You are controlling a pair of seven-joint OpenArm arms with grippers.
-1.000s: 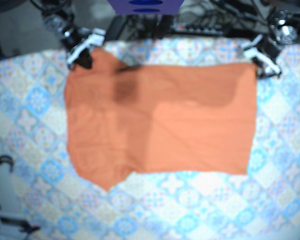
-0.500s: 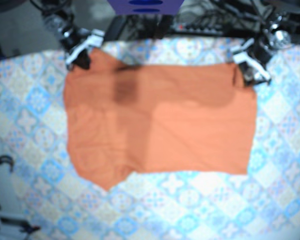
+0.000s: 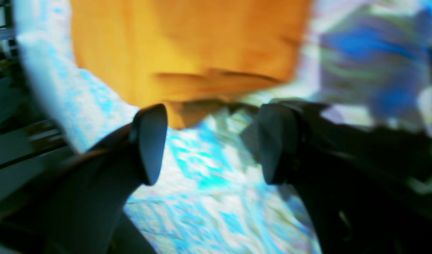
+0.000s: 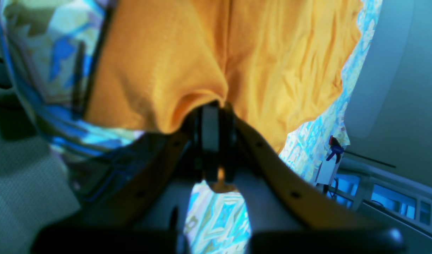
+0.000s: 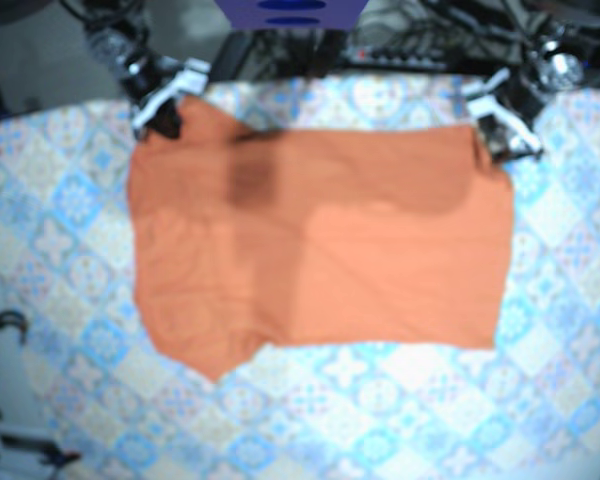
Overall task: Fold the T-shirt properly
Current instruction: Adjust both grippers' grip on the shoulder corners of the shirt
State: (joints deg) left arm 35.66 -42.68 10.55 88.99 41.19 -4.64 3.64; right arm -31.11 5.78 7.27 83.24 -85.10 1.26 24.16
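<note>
Left wrist view: the left gripper (image 3: 208,141) is partly open, just beside a corner of the T-shirt (image 3: 187,53); it could close on nothing; right wrist view: the right gripper (image 4: 214,113) pinches the T-shirt's edge; pulling alone could bunch it; base view: the T-shirt lies spread on the surface (image 5: 380,410).

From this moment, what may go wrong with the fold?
1. The left tool is open and holds nothing. The T-shirt corner barely reaches its jaws, so closing here may miss the cloth or pinch the tablecloth.
2. The right tool is shut on a bunched corner; lifting alone may skew the T-shirt.
</note>
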